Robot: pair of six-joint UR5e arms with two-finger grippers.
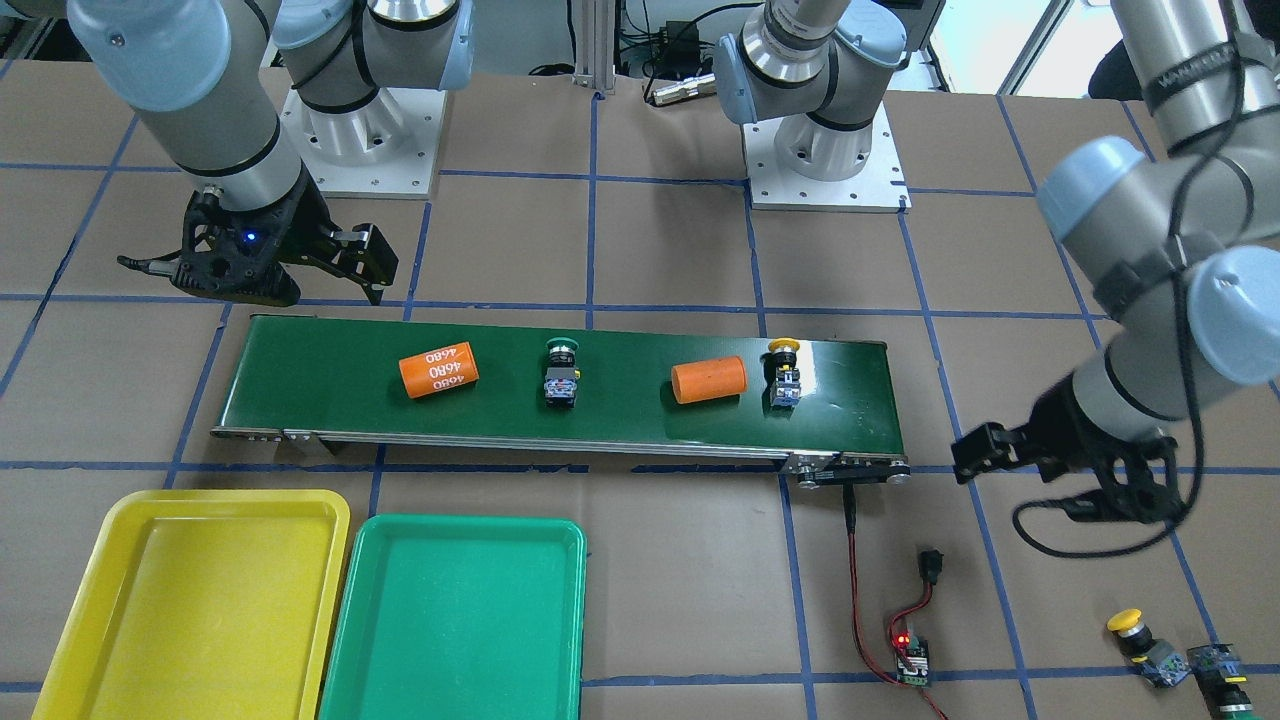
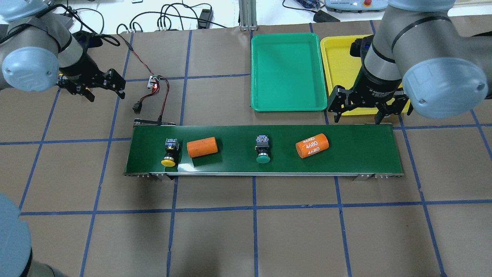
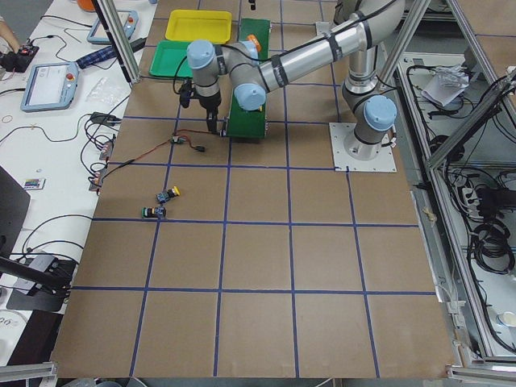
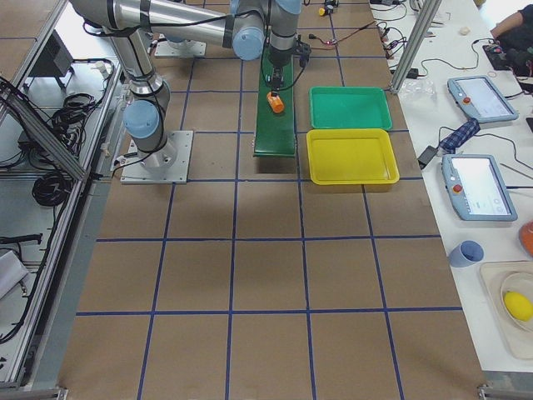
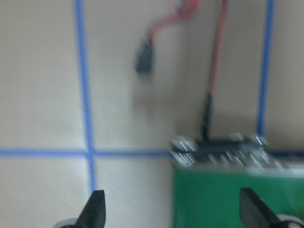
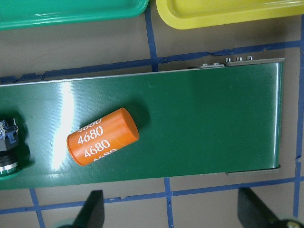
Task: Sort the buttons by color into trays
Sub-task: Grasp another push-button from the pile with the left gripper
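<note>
A yellow-capped button (image 2: 169, 154) and a green-capped button (image 2: 262, 149) lie on the conveyor belt. Another yellow-capped button (image 1: 1140, 638) and another green-capped one (image 1: 1222, 682) lie on the table beyond the belt's left end. The green tray (image 2: 286, 73) and the yellow tray (image 2: 338, 57) stand empty, side by side, past the belt. My left gripper (image 2: 98, 86) is open and empty above the table, near the belt's left end. My right gripper (image 2: 371, 111) is open and empty, above the belt, near its right end.
The long dark green conveyor belt (image 2: 346, 161) also carries a plain orange cylinder (image 2: 202, 147) and one marked "4680" (image 2: 312, 145). A small circuit board with red and black wires (image 2: 153, 82) lies by the belt's left end.
</note>
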